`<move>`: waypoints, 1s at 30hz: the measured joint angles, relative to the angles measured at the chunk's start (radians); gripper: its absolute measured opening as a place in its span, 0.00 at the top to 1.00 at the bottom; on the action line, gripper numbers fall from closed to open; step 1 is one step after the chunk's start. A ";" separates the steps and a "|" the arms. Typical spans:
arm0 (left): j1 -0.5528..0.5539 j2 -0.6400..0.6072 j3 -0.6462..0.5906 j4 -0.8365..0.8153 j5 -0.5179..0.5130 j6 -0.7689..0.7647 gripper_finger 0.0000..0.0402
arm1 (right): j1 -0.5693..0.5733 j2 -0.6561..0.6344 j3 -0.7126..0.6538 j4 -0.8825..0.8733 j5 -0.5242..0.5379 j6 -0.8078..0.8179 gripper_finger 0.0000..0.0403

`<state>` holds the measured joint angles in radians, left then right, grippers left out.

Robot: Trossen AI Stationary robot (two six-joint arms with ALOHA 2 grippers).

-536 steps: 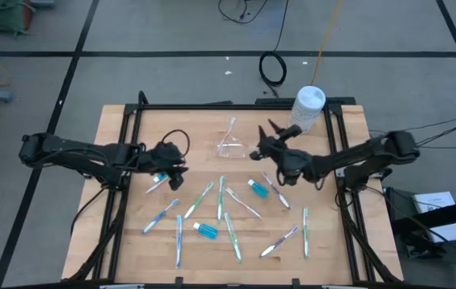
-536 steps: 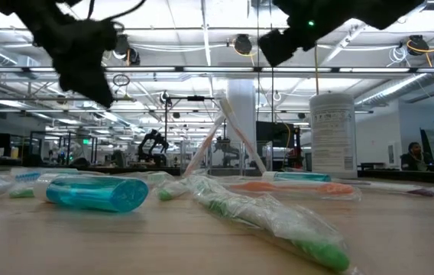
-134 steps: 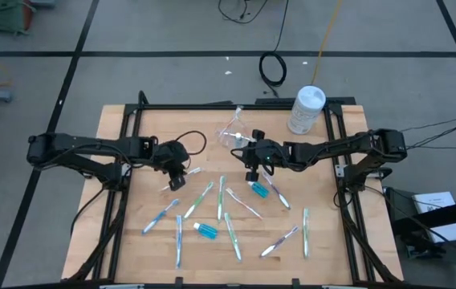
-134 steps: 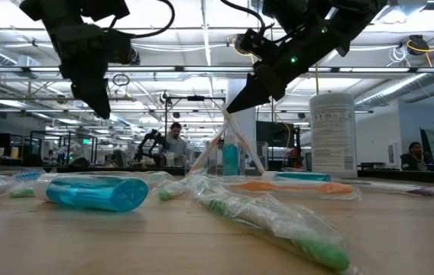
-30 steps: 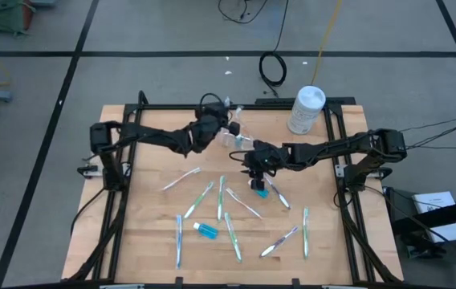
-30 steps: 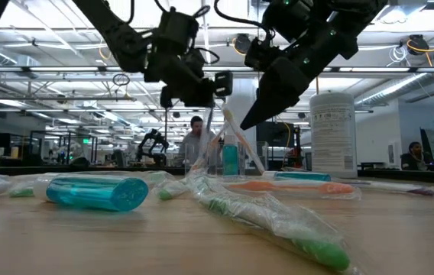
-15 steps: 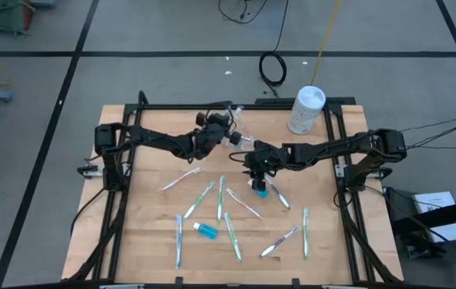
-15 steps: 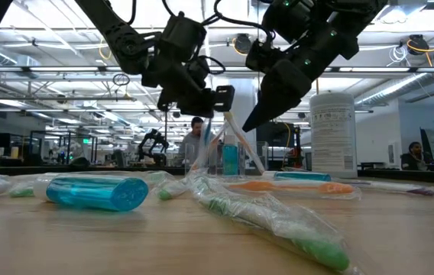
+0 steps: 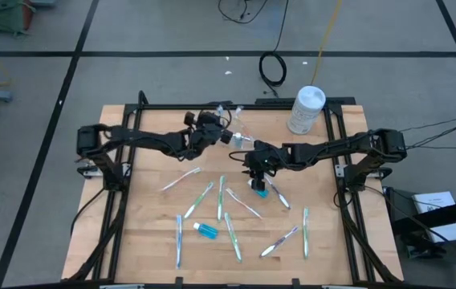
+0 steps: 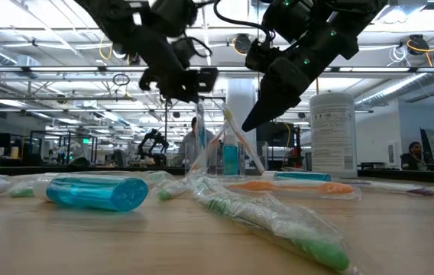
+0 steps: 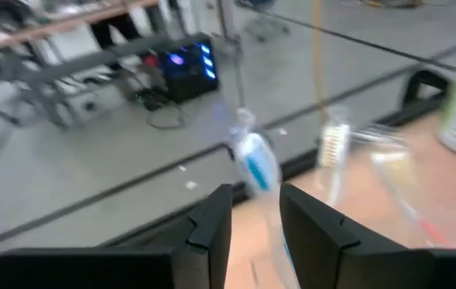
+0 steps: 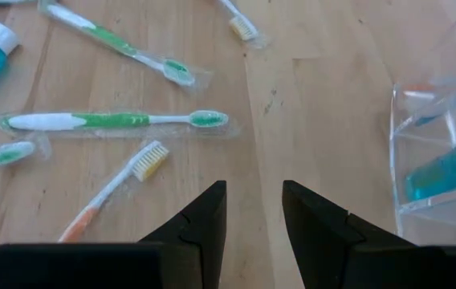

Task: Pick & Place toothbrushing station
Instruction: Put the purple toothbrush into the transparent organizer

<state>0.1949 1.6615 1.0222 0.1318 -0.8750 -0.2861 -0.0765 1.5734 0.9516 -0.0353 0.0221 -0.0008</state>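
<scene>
The left pincer is hovering over the far middle of the wooden bench, right at the clear plastic cup; its fingers are standing apart with a gap between them, and in the left wrist view a blue-and-white toothbrush is showing in that gap, though whether the fingers are touching it cannot be told. The cup is sitting upright near the far edge and is holding several toothbrushes leaning outward, plus a short blue tube standing inside. The right pincer is hanging just above the bench, near the cup, with its fingers apart and nothing between them. Directly beside it a second blue tube is lying flat. A third blue tube is resting nearer the front edge. Loose wrapped toothbrushes are lying scattered across the middle and front of the bench, among them a green one and an orange-handled one. A white round-lidded canister is standing at the far right corner, well apart from the cup.
</scene>
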 joint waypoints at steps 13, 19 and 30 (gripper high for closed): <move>-0.017 -0.296 0.000 -0.568 0.425 0.014 0.71 | 0.013 0.000 0.000 -0.103 0.001 0.164 0.72; -0.034 -0.308 0.000 -0.629 0.425 0.020 0.71 | 0.014 0.000 0.000 -0.245 0.003 0.230 0.72; -0.031 -0.264 0.000 -0.561 0.423 0.100 0.71 | 0.021 0.000 -0.035 -0.415 0.182 0.483 0.72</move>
<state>0.1635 1.3980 1.0225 -0.4293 -0.4519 -0.1864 -0.0551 1.5730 0.9165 -0.4507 0.2044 0.4822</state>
